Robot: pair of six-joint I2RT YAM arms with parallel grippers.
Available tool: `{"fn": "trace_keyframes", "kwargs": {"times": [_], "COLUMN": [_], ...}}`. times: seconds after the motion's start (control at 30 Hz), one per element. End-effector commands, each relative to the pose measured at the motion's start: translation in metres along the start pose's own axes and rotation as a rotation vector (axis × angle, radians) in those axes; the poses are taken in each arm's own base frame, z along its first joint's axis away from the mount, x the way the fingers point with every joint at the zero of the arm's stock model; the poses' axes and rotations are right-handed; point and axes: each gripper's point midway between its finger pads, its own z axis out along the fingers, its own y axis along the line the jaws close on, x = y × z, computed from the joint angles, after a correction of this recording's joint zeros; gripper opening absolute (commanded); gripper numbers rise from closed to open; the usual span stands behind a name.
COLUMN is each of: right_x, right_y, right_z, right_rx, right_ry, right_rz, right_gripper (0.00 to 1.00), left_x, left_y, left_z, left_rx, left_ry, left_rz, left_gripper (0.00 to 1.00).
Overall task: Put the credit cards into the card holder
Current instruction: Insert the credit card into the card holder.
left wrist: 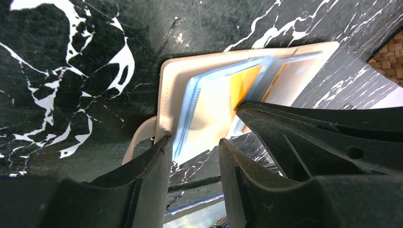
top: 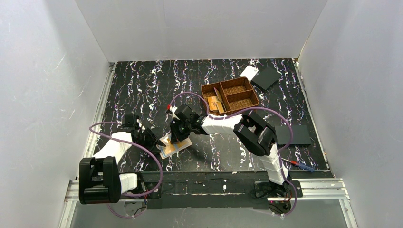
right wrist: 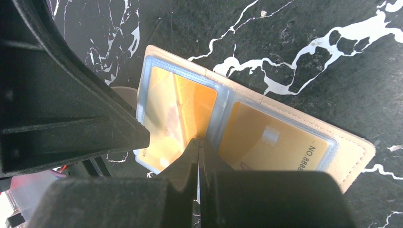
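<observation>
Card holder (top: 175,147) on marbled table (top: 142,85)

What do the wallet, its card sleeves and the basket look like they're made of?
Wallet: likely leather or imitation, matte tan with a raised edge border. Card sleeves: clear soft plastic, bluish and glossy, showing glare. Basket: woven plant fibre or similar, brown with a visible weave.

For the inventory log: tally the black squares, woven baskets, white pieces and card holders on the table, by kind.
Flat black squares: 2
Brown woven three-compartment basket: 1
White rectangular piece: 1
Tan bifold card holder: 1
Total: 5
</observation>
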Motion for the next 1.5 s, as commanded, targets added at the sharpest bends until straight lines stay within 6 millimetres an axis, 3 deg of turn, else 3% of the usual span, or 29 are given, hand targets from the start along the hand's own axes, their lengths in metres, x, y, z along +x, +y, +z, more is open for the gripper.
{"fn": "trace_keyframes", "kwargs": {"times": [0.0, 0.23, 0.57, 1.07, 1.47], "right_x": [0.020, 0.020, 0.020, 0.020, 0.020], "right_y": [-0.011, -0.011, -0.011, -0.010, -0.010], "right_z": [0.006, 0.006, 0.006, 0.007, 0.007], "right_rx": [0.031, 0.029, 0.027, 0.026, 0.021], "right_ry": [0.052, 0.051, 0.052, 0.053, 0.056], "right_rz": [0.008, 0.008, 0.009, 0.007, 0.009], "right_gripper": [0.01, 0.01, 0.01, 0.01, 0.01], "left_x": [0.008, 0.012, 0.026, 0.028, 0.027], "left_y": [-0.005, -0.011, -0.010, 0.001, 0.003], "left_z": [-0.007, -0.019, -0.012, 0.001, -0.005], "left_rx": [0.027, 0.048, 0.036, -0.011, -0.029], "left_ry": [0.007, -0.011, 0.055, 0.071, 0.032], "left_rz": [0.007, 0.006, 0.004, 0.011, 0.019], "left_gripper": [0.39, 0.43, 0.43, 0.43, 0.46]}}
